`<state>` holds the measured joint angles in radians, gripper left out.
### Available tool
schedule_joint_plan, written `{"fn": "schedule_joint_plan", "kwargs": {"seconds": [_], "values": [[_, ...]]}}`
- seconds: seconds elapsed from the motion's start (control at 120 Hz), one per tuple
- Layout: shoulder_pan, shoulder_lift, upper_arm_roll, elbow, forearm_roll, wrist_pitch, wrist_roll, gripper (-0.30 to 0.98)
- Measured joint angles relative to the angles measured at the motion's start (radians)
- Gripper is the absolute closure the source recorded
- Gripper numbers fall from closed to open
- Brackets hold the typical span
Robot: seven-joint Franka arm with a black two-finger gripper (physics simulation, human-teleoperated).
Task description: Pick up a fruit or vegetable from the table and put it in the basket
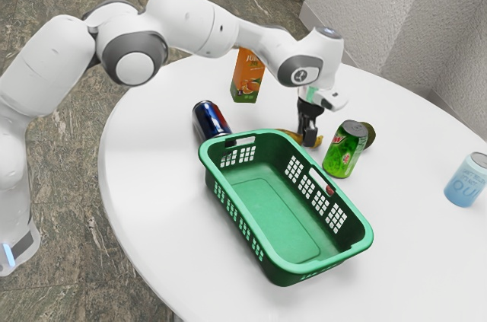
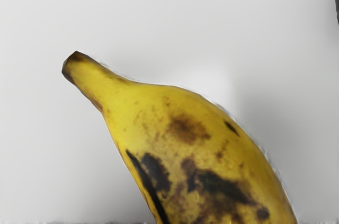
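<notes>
In the exterior view my gripper [image 1: 308, 133] points down at the banana [image 1: 319, 141], just behind the basket's far rim. Yellow peel shows on both sides of it, low against the white table [image 1: 411, 238]. The wrist view has the banana [image 2: 185, 144] large at its lower edge, yellow with brown and black patches and a dark stem tip. The green basket [image 1: 278, 219] stands upright on the table with a bare floor inside. Behind the green can, a dark round fruit or vegetable [image 1: 370, 135] is partly hidden.
A green can [image 1: 345, 150] stands close to the gripper on the exterior view's right. A dark blue can [image 1: 209, 121] is by the basket's far left corner, and an orange juice carton [image 1: 248, 76] is farther back. A light blue can [image 1: 466, 180] stands at the far right.
</notes>
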<state>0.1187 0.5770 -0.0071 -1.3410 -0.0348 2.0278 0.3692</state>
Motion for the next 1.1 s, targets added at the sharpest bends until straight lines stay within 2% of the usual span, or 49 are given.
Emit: {"fn": "schedule_joint_plan", "kwargs": {"seconds": [0.142, 0.283, 0.408, 0.475, 0.642, 0.7, 0.75, 0.883, 1.1], "values": [[0.0, -0.005, 0.003, -0.007, -0.011, 0.004, -0.001, 0.28], [-0.002, -0.022, 0.006, -0.008, -0.017, 0.006, -0.009, 0.48], [-0.006, -0.053, 0.008, -0.013, -0.018, 0.007, -0.024, 0.51], [-0.013, -0.144, 0.016, -0.086, -0.02, 0.008, -0.039, 0.53], [-0.057, -0.537, 0.059, -0.327, -0.014, -0.005, -0.106, 0.52], [-0.084, -0.678, 0.061, -0.445, -0.017, -0.015, -0.145, 0.52], [-0.143, -0.749, 0.06, -0.508, -0.02, -0.022, -0.182, 0.53], [-0.262, -0.831, 0.041, -0.565, -0.034, -0.033, -0.278, 0.53], [-0.316, -0.824, -0.003, -0.569, -0.069, -0.033, -0.399, 0.53]]}}
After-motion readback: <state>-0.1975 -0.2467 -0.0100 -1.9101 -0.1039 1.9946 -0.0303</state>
